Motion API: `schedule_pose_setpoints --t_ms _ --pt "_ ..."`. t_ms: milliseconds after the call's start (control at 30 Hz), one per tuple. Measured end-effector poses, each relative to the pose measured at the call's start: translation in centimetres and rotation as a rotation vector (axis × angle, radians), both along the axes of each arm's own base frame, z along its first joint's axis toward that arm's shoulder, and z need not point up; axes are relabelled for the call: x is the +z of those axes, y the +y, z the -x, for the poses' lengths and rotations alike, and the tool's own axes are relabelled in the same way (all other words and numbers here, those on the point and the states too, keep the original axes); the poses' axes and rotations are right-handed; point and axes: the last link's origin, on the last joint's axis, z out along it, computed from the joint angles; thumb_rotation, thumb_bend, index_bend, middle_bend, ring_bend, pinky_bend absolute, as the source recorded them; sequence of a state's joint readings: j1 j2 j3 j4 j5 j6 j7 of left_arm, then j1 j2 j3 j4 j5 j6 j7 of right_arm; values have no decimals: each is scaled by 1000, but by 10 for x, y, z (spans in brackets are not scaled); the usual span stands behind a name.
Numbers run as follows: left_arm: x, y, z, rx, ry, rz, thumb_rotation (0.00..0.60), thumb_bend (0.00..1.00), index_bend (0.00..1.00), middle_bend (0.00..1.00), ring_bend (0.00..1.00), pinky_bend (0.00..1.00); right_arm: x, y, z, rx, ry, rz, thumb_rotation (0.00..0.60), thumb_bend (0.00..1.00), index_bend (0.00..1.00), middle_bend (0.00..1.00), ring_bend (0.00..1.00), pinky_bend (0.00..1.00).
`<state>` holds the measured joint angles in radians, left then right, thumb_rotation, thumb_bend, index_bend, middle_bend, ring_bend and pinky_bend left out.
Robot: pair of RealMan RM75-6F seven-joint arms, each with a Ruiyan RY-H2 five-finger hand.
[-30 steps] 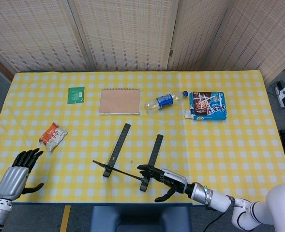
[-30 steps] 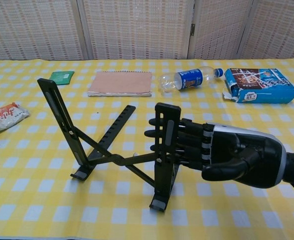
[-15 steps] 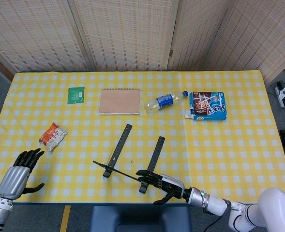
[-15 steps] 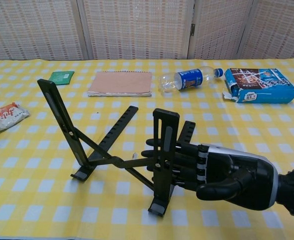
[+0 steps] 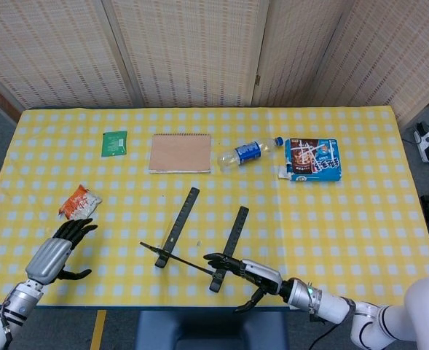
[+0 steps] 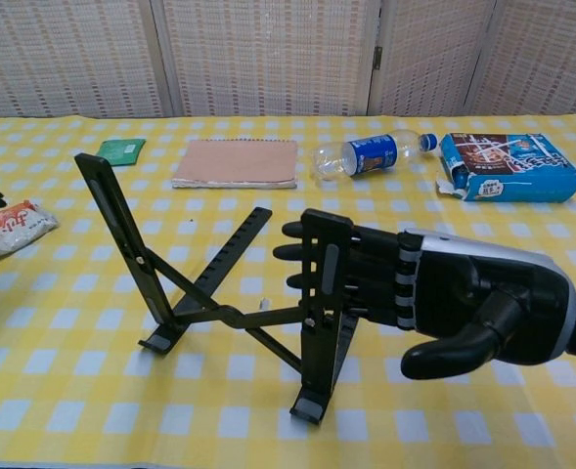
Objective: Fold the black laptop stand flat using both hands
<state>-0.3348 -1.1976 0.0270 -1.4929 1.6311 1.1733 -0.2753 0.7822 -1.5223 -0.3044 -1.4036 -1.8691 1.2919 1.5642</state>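
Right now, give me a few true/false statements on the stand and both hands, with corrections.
1. The black laptop stand is already folded flat. False: it stands open, its arms raised.
2. The right hand has its fingers against the stand's right upright. True.
3. The left hand grips the stand's left arm. False: it is apart from the stand, open, near the orange snack packet.
4. The water bottle lies on its side between the notebook and the blue box. True.
5. The green packet lies on the notebook. False: it lies beside it.
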Motion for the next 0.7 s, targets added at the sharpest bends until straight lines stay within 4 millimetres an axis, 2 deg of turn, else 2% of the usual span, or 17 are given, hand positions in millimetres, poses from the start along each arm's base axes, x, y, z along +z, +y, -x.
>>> schedule_pose_setpoints --t_ms 267,467,700 --pt "-47 27 -34 -81 -78 130 600 226 256 138 80 0 16 -1 -25 48 15 55 580 150 0 0 0 0" --pt "-72 36 -52 -112 -102 181 600 250 314 159 92 0 17 0 -28 47 25 57 580 150 0 0 0 0" --pt "-92 40 -65 -84 -180 226 600 306 378 184 110 0 15 -1 -27 38 29 51 578 150 0 0 0 0"
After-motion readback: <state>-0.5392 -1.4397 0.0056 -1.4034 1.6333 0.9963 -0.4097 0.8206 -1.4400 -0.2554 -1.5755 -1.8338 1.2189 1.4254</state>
